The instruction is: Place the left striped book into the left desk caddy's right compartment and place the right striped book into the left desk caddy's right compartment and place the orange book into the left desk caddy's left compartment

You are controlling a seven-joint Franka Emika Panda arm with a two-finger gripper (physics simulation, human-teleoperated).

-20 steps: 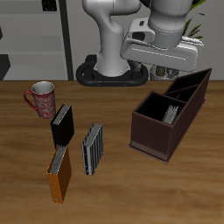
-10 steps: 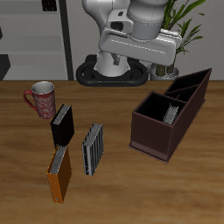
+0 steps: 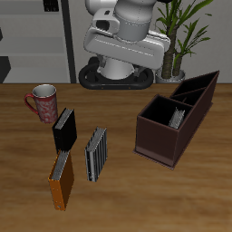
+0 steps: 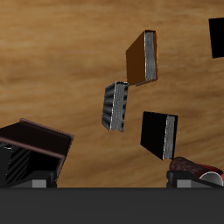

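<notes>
One striped book [image 3: 95, 153] stands on edge mid-desk, long axis running front to back, bare desk [image 3: 181, 199] all round. Its twin [image 3: 178, 116] sits upright inside the left desk caddy [image 3: 172, 127]. Orange book [image 3: 61, 179] lies nearest the front edge, beside a black book [image 3: 63, 129] and mug [image 3: 42, 101]. The arm has swung away from over the caddy; the claw is open and empty.

arm [image 3: 127, 36]: glossy white rounded links | grey joints | black base
</notes>
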